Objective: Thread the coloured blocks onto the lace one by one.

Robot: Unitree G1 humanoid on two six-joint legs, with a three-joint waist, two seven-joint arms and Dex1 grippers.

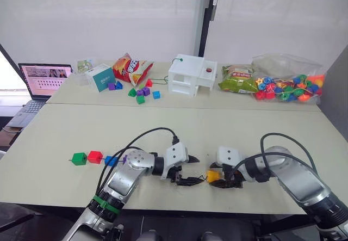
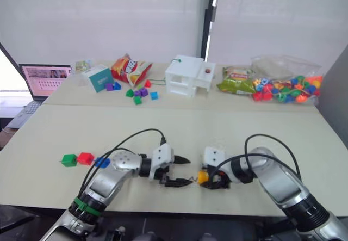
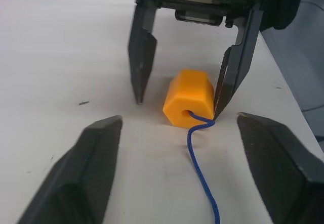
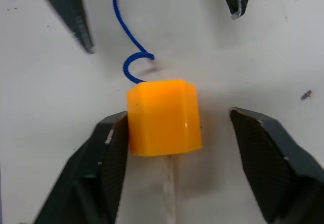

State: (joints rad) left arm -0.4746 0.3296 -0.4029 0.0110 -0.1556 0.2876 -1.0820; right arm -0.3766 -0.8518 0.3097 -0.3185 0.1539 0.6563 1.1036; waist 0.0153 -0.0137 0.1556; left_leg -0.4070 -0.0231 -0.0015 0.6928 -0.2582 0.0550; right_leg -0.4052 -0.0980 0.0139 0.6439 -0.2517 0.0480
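Observation:
The yellow block [image 3: 188,98] lies on the near table between my two grippers, which face each other. The dark-blue lace [image 3: 202,168] runs into the block's hole, and its pale tip [image 4: 169,188] sticks out the far side. My right gripper [image 1: 212,179] is open around the block, with one finger [image 4: 109,153] touching it and the other apart. My left gripper [image 1: 198,170] is open, and the lace lies loose between its fingers. Green [image 1: 79,158], red [image 1: 95,156] and blue [image 1: 111,160] blocks sit in a row on the lace to the left. The left arm hides whatever follows them.
A laptop stands off the tables' left edge; on the far table are a teal box [image 1: 100,78], a snack bag [image 1: 130,68], small loose pieces [image 1: 140,93], a white box [image 1: 190,75], a green packet [image 1: 236,80] and a clear bag of beads [image 1: 285,83].

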